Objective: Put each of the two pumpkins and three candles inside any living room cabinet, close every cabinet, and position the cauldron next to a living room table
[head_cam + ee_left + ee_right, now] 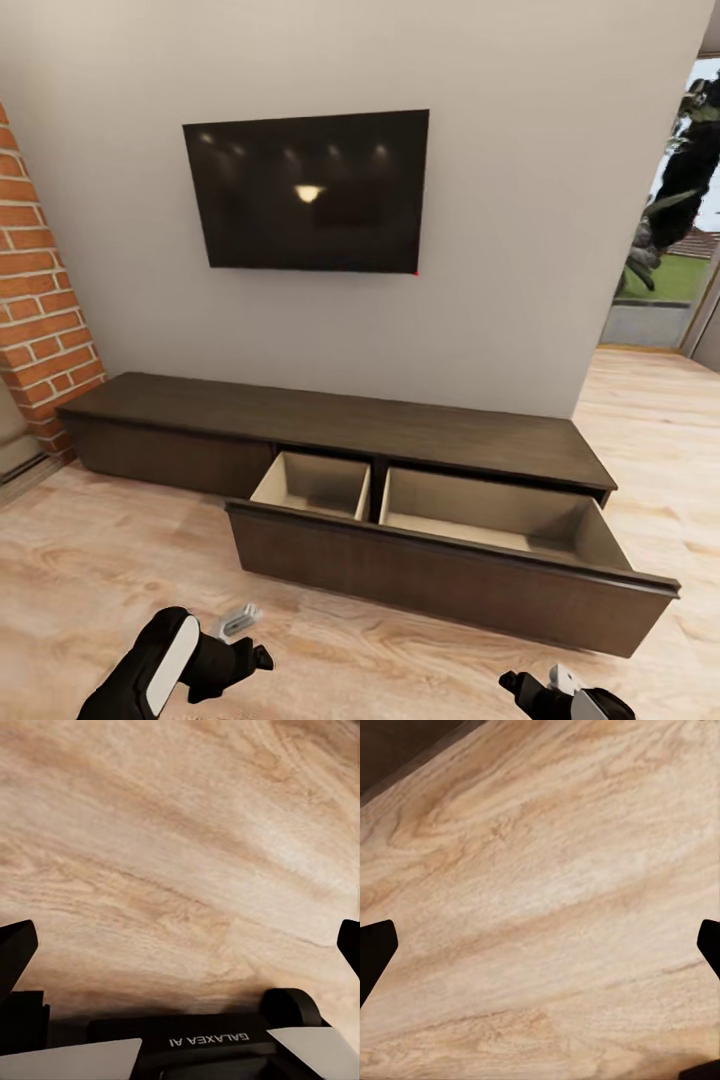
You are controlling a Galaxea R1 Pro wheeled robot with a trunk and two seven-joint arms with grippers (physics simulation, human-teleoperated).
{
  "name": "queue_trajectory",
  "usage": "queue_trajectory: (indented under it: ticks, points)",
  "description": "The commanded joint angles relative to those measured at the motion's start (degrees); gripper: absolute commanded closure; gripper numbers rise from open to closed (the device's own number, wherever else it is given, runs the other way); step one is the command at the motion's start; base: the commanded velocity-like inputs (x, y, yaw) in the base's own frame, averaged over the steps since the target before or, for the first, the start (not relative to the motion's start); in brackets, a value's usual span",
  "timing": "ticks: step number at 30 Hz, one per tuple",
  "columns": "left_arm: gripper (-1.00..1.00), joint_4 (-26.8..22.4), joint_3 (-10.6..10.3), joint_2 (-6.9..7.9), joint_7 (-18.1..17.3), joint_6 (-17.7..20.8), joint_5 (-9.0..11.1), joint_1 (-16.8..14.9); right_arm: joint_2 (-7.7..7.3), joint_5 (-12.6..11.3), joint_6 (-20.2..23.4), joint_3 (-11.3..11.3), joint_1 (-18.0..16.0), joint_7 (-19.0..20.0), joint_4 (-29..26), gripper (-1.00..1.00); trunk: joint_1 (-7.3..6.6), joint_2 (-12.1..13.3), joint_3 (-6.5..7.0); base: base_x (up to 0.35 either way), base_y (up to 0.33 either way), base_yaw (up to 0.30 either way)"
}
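Cabinet (340, 425) drawer (440, 520) open on wood floor (90, 560).

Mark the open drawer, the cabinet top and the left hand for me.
open drawer (440, 575): head view, on its dark front panel.
cabinet top (330, 415): head view, mid surface.
left hand (240, 640): head view, between its fingertips.

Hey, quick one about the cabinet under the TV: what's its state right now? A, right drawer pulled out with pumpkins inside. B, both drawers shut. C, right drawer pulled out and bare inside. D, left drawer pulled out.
C: the cabinet's right drawer stands pulled out, its pale compartments bare.
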Motion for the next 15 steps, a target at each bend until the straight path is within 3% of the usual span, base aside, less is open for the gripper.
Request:
queue_trajectory:
  ticks: [1,15]
  points:
    - [-1.00,0.0,0.0,-0.03,0.1,-0.2,0.0,0.0,0.00,0.0,0.0,0.0,0.0,-0.1,0.0,-1.00,-0.23,0.4,0.18,0.000,0.000,0.287]
    - [-1.00,0.0,-0.1,-0.26,0.2,-1.6,-0.1,0.0,0.60,0.0,-3.2,1.5,0.0,-2.2,0.0,-1.00,-3.30,6.0,2.43,0.000,0.000,0.287]
